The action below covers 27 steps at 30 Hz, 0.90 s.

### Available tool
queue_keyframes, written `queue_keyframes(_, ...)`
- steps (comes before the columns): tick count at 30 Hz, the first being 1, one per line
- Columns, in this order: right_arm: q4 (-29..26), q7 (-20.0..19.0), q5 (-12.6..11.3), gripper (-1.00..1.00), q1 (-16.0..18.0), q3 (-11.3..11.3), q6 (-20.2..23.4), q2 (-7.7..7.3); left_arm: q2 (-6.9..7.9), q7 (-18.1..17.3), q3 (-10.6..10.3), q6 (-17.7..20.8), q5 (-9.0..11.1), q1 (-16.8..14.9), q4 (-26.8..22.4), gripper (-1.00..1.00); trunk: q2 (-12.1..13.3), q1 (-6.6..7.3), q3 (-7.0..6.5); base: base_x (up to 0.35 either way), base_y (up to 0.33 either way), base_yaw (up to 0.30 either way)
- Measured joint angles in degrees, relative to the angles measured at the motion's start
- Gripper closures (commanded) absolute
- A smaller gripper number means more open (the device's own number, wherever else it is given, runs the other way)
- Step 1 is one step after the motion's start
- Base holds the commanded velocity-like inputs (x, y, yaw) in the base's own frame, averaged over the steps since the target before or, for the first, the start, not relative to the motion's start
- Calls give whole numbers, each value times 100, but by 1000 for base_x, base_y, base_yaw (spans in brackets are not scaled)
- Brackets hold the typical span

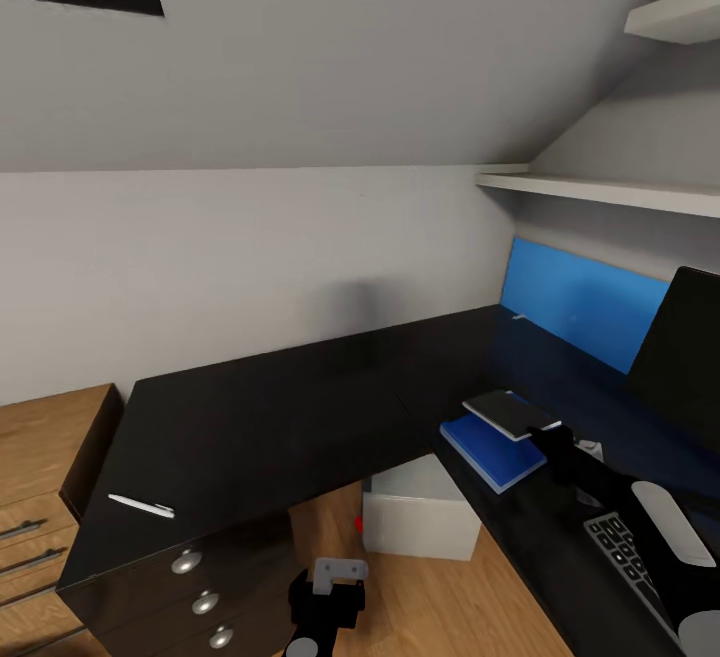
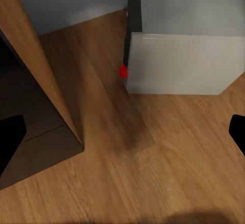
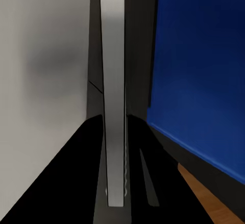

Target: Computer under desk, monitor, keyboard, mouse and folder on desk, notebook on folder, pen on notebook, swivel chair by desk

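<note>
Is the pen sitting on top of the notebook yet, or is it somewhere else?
Not yet. The white pen lies flat on the bare black desk near its left end, far from the dark notebook, which the right gripper holds above the blue folder.

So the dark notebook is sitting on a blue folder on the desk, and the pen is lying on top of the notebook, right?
Not quite. The notebook is still held in the right gripper above the blue folder on the desk, and the pen lies on its own at the desk's far left end, as the head view shows.
</note>
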<state>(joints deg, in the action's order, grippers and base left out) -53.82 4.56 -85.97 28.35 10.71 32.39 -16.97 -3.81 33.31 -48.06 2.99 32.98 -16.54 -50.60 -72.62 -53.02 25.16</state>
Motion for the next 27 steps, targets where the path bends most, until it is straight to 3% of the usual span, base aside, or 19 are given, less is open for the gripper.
queue_keyframes(16, 0, 0, 0, 100, 0, 0, 0, 0, 0, 0, -4, 0, 0, 0, 21, -100, 0, 0, 0, 0, 0, 0)
queue_keyframes(17, 0, 0, 0, -100, 0, 0, 0, 0, 0, 0, -4, 0, 0, 0, 20, -100, 0, 0, 0, 0, 0, 0)
queue_keyframes(27, 4, -10, -12, -100, 0, 0, -1, 7, 0, 0, -1, 0, 0, 0, 22, -100, 0, 0, 0, 0, 0, 0)
